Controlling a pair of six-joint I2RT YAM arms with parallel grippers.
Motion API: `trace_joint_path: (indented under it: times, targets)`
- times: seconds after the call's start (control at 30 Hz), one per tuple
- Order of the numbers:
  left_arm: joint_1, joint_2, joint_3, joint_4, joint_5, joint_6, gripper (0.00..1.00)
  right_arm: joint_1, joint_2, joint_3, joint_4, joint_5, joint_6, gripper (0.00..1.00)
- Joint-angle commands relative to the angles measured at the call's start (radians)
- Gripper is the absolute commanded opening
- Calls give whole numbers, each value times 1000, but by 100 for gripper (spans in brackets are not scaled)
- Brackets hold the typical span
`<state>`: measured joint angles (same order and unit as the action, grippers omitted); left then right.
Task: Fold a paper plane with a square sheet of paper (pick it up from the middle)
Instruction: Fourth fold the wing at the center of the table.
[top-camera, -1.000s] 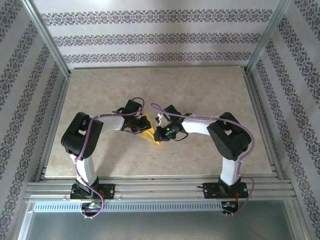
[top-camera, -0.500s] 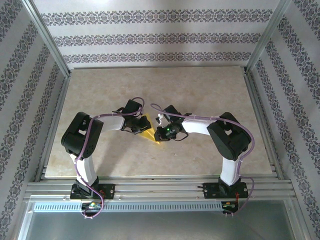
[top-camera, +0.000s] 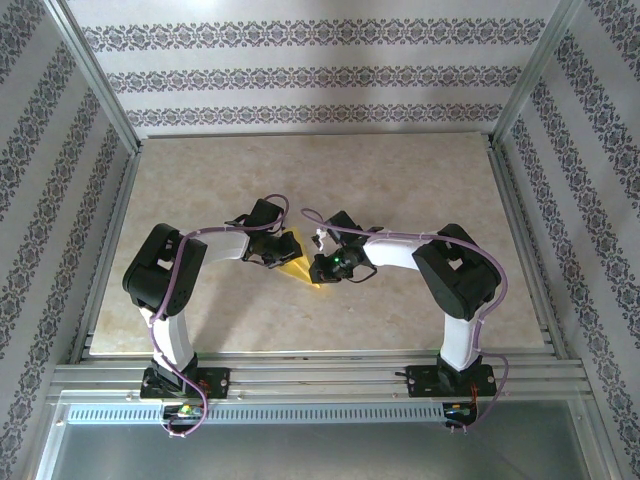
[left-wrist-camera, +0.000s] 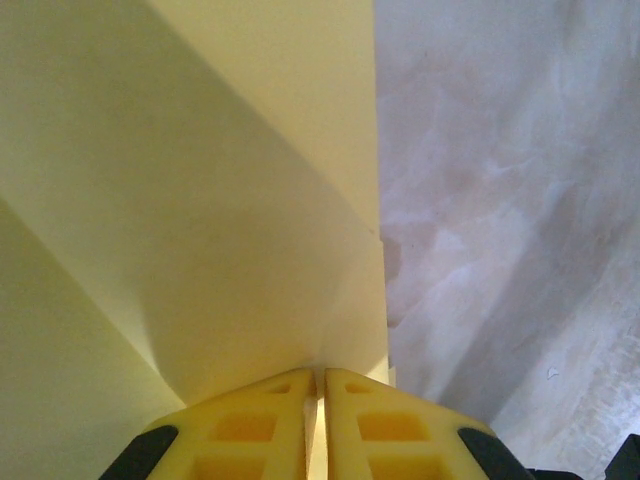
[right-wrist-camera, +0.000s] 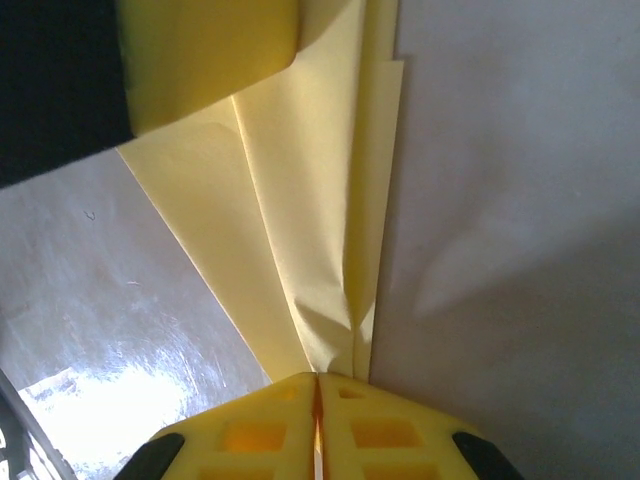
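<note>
Paper (top-camera: 301, 268) is the story: a partly folded yellow sheet near the middle of the table (top-camera: 420, 180), a shade toward the near edge, strung between two claws. It looks mostly flat rather than raised on edge, though I cannot tell whether any corner touches the marbled top.

Big picture first. The left arm (top-camera: 165, 270) bends in from the left and the right arm (top-camera: 455, 265) mirrors it from the right. Their wrists almost meet over the paper.

Now the claws. The left claw (top-camera: 284, 254) is pinched tight on the paper; its wrist view has both yellow pads pressed together, with a broad panel and one long diagonal crease fanning out ahead. The right claw (top-camera: 320, 262) is clamped on the other end. From its wrist view, several narrow layers converge into the slit between its pads, with a small wrinkle (right-wrist-camera: 340, 318) bunched just ahead of the tips.

Handling call: this thing is featherweight, limp and easily creased, so it should sag or buckle wherever it is unsupported. A hard tug between two grips could tear it. The stacked folds along the spine look stiffest, so I'd grip there, near the middle, not on a single loose flap.
</note>
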<state>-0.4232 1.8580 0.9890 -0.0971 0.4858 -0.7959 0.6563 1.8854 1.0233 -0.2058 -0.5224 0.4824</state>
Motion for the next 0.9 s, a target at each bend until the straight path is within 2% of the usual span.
trace_joint_path:
  times: [0.0, 0.27, 0.5, 0.87]
  targets:
    - [7, 59, -8, -104, -83, 7, 14, -4, -10, -55, -101, 15, -29, 13]
    - [9, 61, -6, -110, -82, 14, 14, -1, -109, -146, -113, -47, -67, 13]
    - [8, 62, -4, -105, -77, 11, 14, -14, -183, -97, -38, -45, -56, 13]
    - [8, 66, -4, -105, -75, 2, 14, 26, -32, 74, -41, 11, -9, 11]
